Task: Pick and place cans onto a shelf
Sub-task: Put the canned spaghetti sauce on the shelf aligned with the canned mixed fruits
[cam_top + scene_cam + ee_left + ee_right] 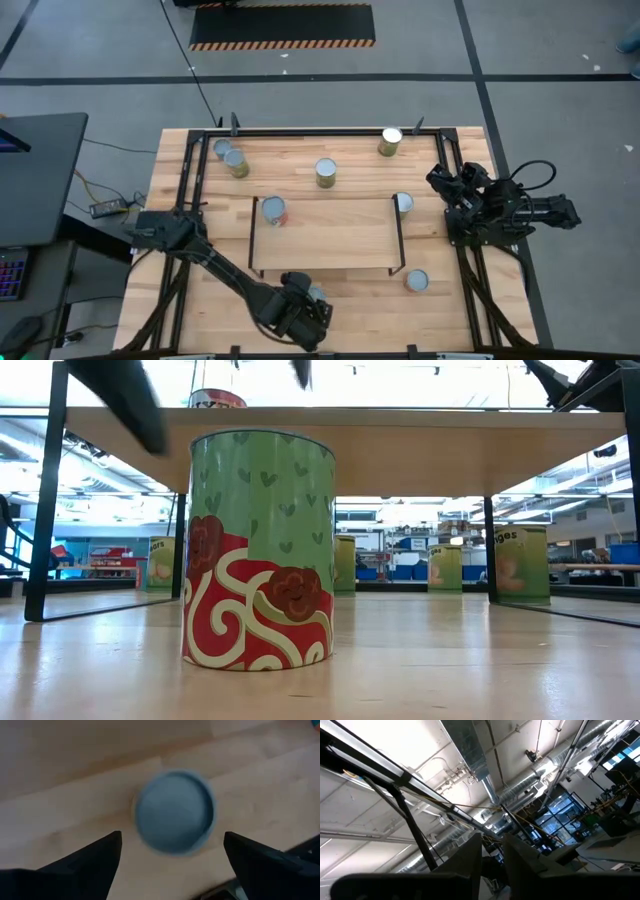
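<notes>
A can (258,550), green with hearts above red flowers and cream swirls, stands upright on the table near its front edge, before the shelf (325,235). Its silver top (175,812) shows in the middle of the left wrist view. My left gripper (305,310) hangs open over it, pointing steeply down, with one finger (95,862) on each side of the top and no touch showing. In the low view the two dark fingers (130,400) come in from above the can. My right gripper (440,180) waits at the table's right side, tipped upward, fingers (470,860) close together.
Other cans stand on the table: two at the far left (229,157), one mid-far (326,173), one far right (390,141), one by the shelf's far right corner (402,203), one near right (416,281). Another can (273,210) stands at the shelf's far left corner. Black frame rails (185,170) border the table.
</notes>
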Controlling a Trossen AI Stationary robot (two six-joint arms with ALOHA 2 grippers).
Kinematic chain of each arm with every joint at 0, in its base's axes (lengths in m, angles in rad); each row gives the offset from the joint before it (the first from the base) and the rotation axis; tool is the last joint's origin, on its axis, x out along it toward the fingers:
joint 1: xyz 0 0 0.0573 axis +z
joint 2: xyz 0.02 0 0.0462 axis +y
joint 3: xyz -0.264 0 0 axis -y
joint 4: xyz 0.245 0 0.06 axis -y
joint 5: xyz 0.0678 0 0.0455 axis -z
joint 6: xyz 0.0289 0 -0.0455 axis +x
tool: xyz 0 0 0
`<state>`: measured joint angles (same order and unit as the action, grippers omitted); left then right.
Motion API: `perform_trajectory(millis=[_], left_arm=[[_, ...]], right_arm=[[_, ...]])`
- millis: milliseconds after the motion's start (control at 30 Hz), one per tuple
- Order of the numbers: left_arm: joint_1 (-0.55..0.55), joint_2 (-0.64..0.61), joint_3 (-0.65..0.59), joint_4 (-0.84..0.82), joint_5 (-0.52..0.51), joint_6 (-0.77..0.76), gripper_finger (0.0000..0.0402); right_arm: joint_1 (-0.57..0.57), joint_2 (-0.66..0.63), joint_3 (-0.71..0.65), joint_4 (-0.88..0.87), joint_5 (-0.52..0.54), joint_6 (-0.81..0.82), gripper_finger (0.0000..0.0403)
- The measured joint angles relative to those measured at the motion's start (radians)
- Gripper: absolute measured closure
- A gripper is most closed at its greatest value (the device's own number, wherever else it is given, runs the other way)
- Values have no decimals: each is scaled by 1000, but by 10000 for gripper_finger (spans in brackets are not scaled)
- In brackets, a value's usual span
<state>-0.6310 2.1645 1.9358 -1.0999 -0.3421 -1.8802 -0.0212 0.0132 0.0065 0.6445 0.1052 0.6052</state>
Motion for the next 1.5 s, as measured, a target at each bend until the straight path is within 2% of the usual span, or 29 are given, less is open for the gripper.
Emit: perform_trajectory(millis=[433,767,1100,1200,1400,1500], left_arm=[[27,43,1,16,-26,20,44],[34,56,1,55,-59,105,44],[25,93,0,75,-3,186,45],[22,93,0,69,-2,245,56],[24,87,11,75,53,450,119],[22,86,81,74,93,602,120]], right_arm=[[0,9,0,-51,8,-4,317],[0,9,0,-50,8,-6,317],[0,9,0,-50,8,-5,317],[0,7,0,-57,8,-5,317],[0,7,0,-68,8,-8,317],[0,7,0,-73,6,-34,317]])
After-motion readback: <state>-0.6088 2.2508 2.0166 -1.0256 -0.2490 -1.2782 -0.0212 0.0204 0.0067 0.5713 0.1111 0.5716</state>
